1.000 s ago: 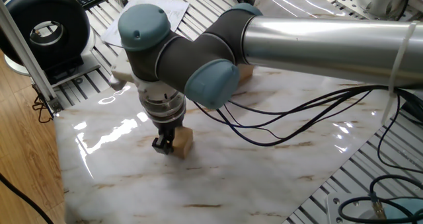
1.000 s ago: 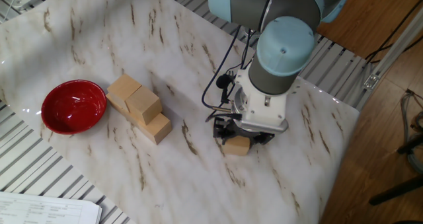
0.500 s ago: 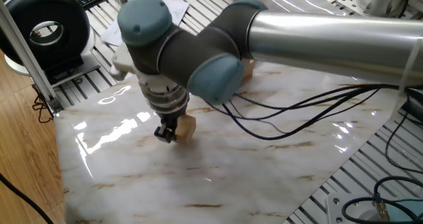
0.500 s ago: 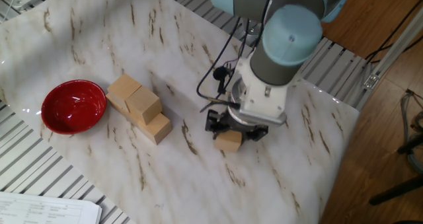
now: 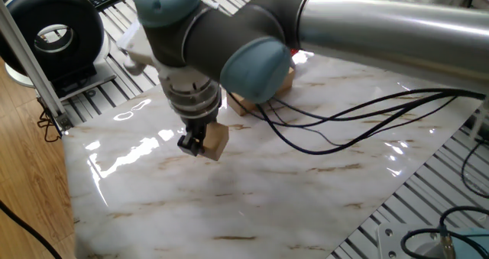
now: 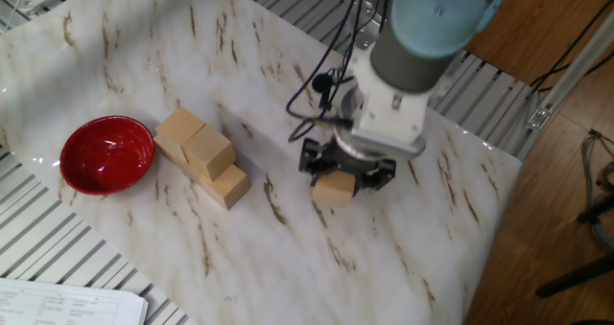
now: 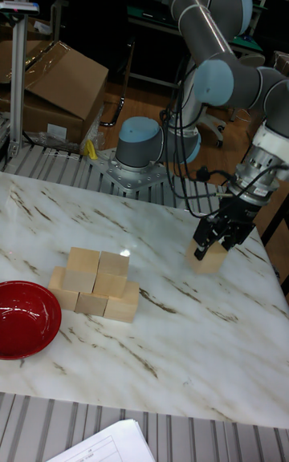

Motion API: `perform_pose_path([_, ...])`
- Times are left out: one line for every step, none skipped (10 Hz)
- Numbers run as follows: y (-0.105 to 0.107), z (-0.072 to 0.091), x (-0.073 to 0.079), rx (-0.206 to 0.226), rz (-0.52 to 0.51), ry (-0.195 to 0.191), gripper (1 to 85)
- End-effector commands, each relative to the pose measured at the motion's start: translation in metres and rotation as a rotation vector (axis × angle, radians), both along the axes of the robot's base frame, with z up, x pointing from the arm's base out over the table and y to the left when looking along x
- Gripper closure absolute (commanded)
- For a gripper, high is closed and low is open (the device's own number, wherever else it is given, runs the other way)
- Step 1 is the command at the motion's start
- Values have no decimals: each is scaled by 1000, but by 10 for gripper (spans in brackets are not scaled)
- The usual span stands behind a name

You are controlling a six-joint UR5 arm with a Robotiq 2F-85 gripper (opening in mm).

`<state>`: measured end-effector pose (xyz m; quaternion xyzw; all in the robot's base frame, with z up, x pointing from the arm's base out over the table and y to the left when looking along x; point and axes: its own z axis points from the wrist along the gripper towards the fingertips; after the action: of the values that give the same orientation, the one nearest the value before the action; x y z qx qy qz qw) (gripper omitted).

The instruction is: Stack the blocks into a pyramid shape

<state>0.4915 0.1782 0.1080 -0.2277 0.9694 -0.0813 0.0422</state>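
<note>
Lifted off the worktop now, where a second ago it sat flat. Pincer clamped on the last block, carried a bit toward the pile. Other five blocks already stacked near the red bowl: three along the bottom, two on top. Probably just the cap left to place, so a careful centred drop needed.

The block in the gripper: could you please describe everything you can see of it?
The block is a small, plain, light-tan wooden cube, unmarked. The gripper is shut on it from above, its dark fingers pinching opposite faces. It hangs slightly tilted, apparently just above the marble-patterned table, apart from the partly built pyramid near the red bowl.
</note>
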Motion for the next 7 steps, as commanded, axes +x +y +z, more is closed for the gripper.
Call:
perform_pose_path([-3, 32, -12, 8, -12, -7, 850])
perform_pose_path([-7, 33, -12, -5, -8, -8, 850])
perform_pose_path([-8, 33, -11, -9, -13, -11, 850])
perform_pose_path([-7, 33, -10, -6, -22, -18, 850])
perform_pose_path([-6, 34, -3, 1, -23, -43, 850])
perform_pose_path([-6, 36, 11, 0, -18, -98, 850])
perform_pose_path([1, 40, 29, 32, -47, -176, 850])
